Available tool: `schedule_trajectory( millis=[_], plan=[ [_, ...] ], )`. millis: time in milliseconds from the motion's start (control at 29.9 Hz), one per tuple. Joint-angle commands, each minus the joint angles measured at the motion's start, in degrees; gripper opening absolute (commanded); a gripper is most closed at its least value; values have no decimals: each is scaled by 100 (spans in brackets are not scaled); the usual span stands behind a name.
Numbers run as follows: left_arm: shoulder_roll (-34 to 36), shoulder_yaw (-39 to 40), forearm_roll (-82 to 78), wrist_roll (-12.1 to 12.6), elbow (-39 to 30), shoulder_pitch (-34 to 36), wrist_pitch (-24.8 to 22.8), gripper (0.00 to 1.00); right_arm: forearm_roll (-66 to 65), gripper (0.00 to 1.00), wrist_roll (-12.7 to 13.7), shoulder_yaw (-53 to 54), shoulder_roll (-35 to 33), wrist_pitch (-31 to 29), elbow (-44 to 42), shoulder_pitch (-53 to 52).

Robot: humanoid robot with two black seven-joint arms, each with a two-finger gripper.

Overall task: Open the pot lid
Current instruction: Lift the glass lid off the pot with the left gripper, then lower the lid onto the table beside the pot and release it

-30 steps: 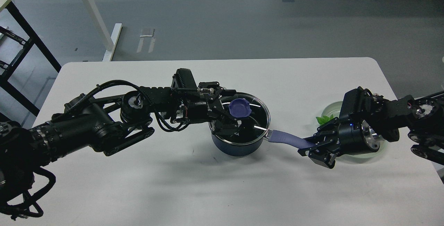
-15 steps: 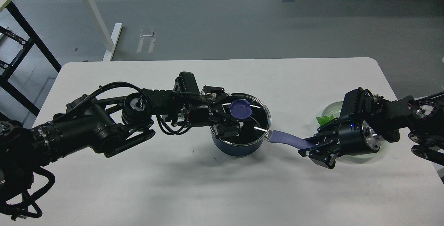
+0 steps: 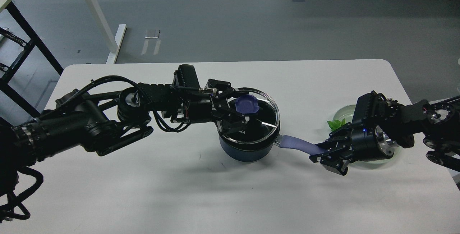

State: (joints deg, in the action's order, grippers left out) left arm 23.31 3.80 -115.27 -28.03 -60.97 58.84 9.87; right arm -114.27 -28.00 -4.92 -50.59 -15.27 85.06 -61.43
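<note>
Gripping blue knob [image 3: 247,105] of glass lid [image 3: 258,119], left gripper [image 3: 235,113] has fingers clenched around it, one finger above knob, one below. Lid sits tilted over dark blue pot [image 3: 244,150], its far edge raised off pot rim, near edge low, close to rim. Pot stands on white table [image 3: 179,183]. Right gripper [image 3: 325,153] fingers clamped on end of pot handle [image 3: 298,144], which runs out between them toward pot. Behind right gripper, just beside it, glass dish [image 3: 343,111] with green leaves [image 3: 335,123].

Lid [image 3: 251,117] above pot [image 3: 246,149], bowl [image 3: 345,113] right
</note>
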Motion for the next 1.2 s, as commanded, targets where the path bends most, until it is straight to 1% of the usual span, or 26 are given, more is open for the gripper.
schedule_trajectory(
  millis=[0,201,234,368,435,602,769,936,1170],
  plan=[
    [716,-11,293,3,-195,13,313,43,1,26,0,0,-13,-2,1,0],
    [2114,-55,444,3,-608,-171,594,44,1,26,0,0,-13,-2,1,8],
    [2299,-72,461,3,-626,-337,717,44,1,26,0,0,-13,-2,1,8],
    [2739,-116,567,3,-626,-978,1525,45,1,26,0,0,-13,-2,1,8],
    [2915,-160,593,3,-609,-1312,1702,45,1,26,0,0,-13,-2,-7,26],
    [2969,-151,611,3,-556,-1928,1813,45,10,26,0,0,-12,-2,-7,26],
    [2899,-143,620,3,-337,-2271,1813,45,10,26,0,0,-13,7,-7,26],
    [2618,-151,611,3,155,-2342,1813,45,10,26,0,0,-21,7,-7,26],
    [2415,-152,593,3,595,-2395,1813,47,10,26,0,0,-13,7,-51,35]
  ],
)
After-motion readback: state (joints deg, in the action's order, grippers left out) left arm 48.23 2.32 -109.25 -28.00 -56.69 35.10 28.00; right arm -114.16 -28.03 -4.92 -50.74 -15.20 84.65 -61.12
